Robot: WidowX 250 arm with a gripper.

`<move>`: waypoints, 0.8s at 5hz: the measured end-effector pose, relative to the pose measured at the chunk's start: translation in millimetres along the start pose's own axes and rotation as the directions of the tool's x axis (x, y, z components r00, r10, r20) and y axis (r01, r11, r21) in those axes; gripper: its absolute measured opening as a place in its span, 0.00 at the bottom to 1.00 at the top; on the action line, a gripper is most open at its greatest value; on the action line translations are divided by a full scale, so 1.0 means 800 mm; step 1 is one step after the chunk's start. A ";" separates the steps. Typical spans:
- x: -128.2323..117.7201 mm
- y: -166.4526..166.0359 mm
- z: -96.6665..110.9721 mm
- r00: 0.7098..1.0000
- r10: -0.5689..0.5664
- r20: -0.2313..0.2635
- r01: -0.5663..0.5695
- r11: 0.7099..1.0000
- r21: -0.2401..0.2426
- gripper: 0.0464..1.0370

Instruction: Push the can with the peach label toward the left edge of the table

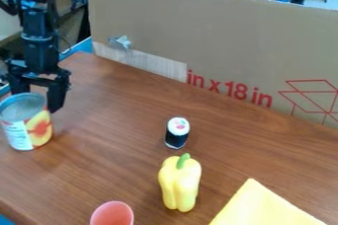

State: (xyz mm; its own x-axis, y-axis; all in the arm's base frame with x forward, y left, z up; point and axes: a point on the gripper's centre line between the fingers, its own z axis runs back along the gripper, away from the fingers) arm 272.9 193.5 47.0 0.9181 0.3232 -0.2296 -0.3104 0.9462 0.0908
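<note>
At frame left, the open gripper [38, 94] is hanging beside a fruit can [28, 131], risking toppling it through sideways contact.

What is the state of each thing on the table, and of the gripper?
Gripper: open, fingers apart, right by the can.
Can: upright; whether its top is sealed, I cannot tell.
Sushi roll: whole, standing.
Yellow pepper: whole, green stem on.
Pink cup: mouth uncovered, partly out of view.
Yellow sheet: spread flat, partly out of view.
</note>
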 end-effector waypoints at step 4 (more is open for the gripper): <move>-0.036 0.021 0.019 0.993 0.117 -0.035 -0.118 0.993 -0.031 0.96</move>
State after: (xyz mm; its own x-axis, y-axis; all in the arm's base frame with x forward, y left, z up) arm 244.9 199.8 69.6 0.8663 0.4316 -0.2516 -0.4238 0.9015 0.0875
